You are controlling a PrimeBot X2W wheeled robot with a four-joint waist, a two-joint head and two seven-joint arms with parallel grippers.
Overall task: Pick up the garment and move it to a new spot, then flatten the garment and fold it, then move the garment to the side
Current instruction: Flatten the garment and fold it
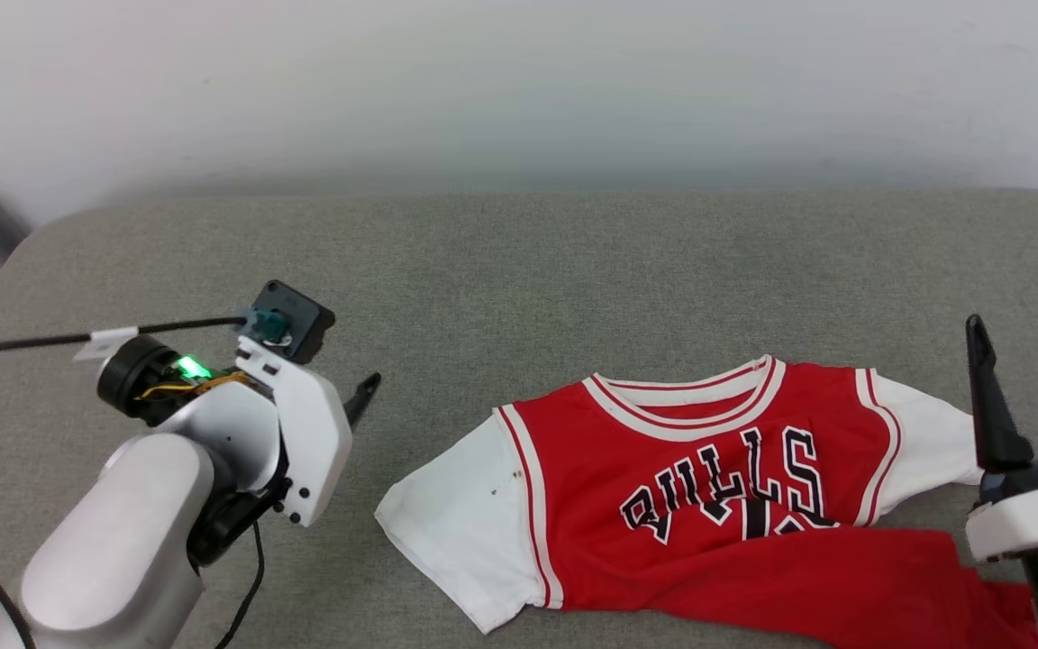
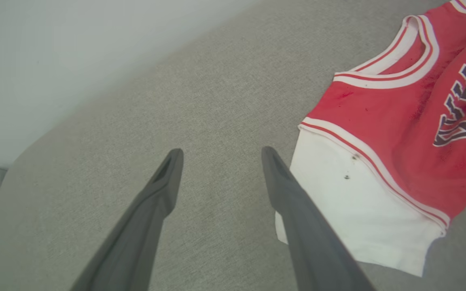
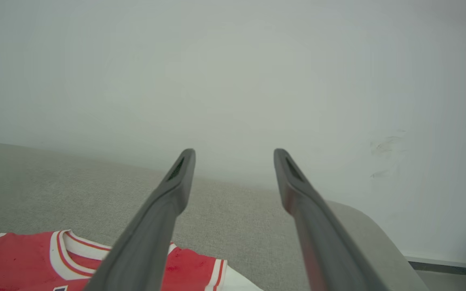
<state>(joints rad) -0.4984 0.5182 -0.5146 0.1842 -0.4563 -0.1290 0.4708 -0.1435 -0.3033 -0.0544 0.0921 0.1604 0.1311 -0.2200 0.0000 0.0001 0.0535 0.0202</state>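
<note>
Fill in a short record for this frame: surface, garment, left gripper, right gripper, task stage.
surface: grey cushion
garment: front up, collar toward the wall, lower red part folded over the print
left gripper: open, empty, over bare cushion beside the white sleeve
right gripper: open, empty, by the other sleeve
task stage: garment not held

Shirt [image 1: 573, 487]: the word "BULLS" [image 1: 723, 483] runs in an arch across the red chest, just below the collar [image 1: 690, 407]. The letters are black capitals outlined in white. A dark mark under the word is mostly covered by a fold [image 1: 825, 577] of red cloth and is unreadable. In the left wrist view the same print [image 2: 465, 109] is cut off and not legible.
</note>
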